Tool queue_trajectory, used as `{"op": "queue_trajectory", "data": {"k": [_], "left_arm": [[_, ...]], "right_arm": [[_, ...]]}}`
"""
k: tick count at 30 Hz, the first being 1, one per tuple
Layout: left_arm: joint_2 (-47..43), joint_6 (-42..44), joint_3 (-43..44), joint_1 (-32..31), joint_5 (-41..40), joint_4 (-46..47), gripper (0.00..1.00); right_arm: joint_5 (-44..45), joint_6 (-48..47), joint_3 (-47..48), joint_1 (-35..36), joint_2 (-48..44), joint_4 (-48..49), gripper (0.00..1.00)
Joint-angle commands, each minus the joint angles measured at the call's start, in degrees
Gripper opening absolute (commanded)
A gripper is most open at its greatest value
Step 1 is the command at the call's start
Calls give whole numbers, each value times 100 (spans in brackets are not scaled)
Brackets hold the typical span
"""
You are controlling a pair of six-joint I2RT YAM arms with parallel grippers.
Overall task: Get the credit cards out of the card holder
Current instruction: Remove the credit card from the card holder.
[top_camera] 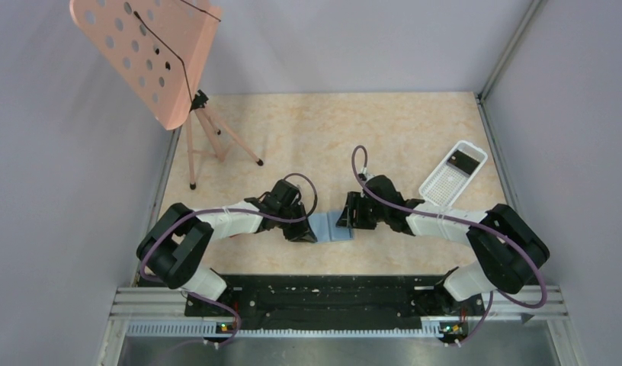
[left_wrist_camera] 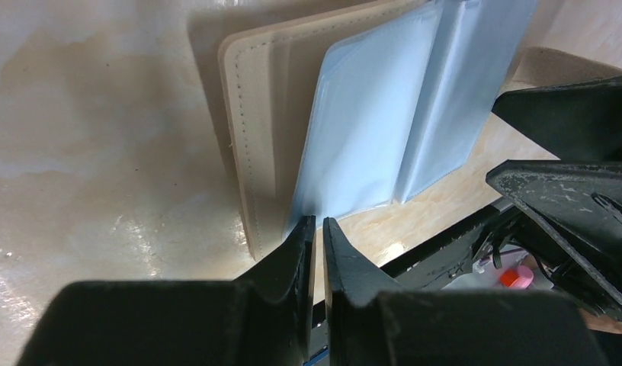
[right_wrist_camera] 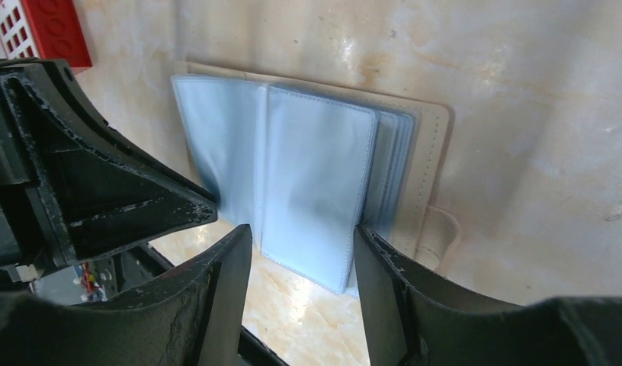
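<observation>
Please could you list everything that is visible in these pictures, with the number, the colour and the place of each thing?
card holder: one, light blue sleeves in a tan cover, open at the near middle of the table
dark card: one, black, in the tray's far end
tray: one, white, perforated, on the right of the table
music stand: one, pink, far left
red block: one, red with white, near the card holder
table: one, beige marbled
left arm, right arm: two, black and white
left pincer: black, closed, empty, beside a sleeve's edge
right pincer: black, open, straddling a sleeve
</observation>
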Motion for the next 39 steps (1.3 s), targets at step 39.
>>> {"op": "queue_trajectory", "data": {"k": [39], "left_arm": [[-2914,467,106,25,-1430,-778,29]], "right_arm": [[-744,491,933,257,257,780,55]]}}
